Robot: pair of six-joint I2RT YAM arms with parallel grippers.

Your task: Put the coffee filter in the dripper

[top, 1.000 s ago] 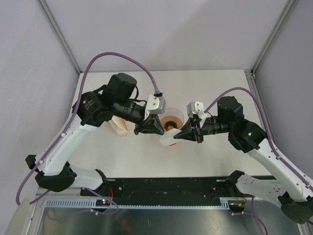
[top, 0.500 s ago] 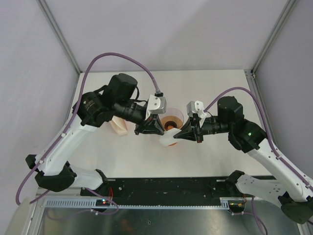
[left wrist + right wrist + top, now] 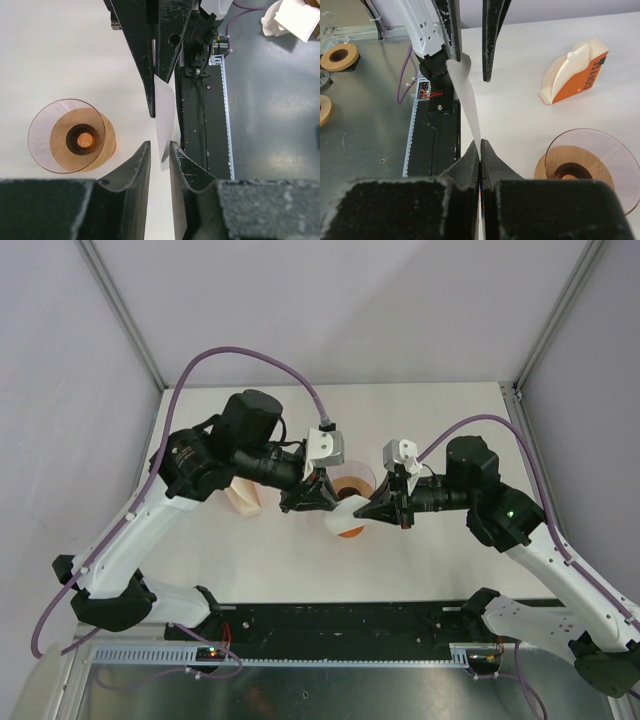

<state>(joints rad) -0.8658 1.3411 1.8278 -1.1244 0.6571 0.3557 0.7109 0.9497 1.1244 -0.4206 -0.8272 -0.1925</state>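
The coffee filter [image 3: 465, 98], a thin white paper seen edge-on, hangs in the air between both grippers. My right gripper [image 3: 480, 143] is shut on its lower corner. My left gripper [image 3: 160, 148] is open by a narrow gap, and the filter's far edge [image 3: 165, 120] reaches between its fingertips without being pinched. The dripper [image 3: 66, 135], a translucent pinkish cone on a brown ring base, stands on the table just beside the filter. From above, the two grippers [image 3: 333, 502] [image 3: 360, 514] meet tip to tip over the dripper [image 3: 353, 476], with the filter [image 3: 337, 525] below them.
An orange and cream holder [image 3: 575, 70] marked COFFEE, with a stack of folded filters, stands on the table to the left of the dripper [image 3: 243, 498]. A black rail [image 3: 350, 618] runs along the near table edge. Beyond it, wooden rings [image 3: 339, 56] lie on a metal shelf.
My left gripper's jaws have parted and let go of the filter's edge. Both grippers and the filter have barely moved. The right grip is unchanged.
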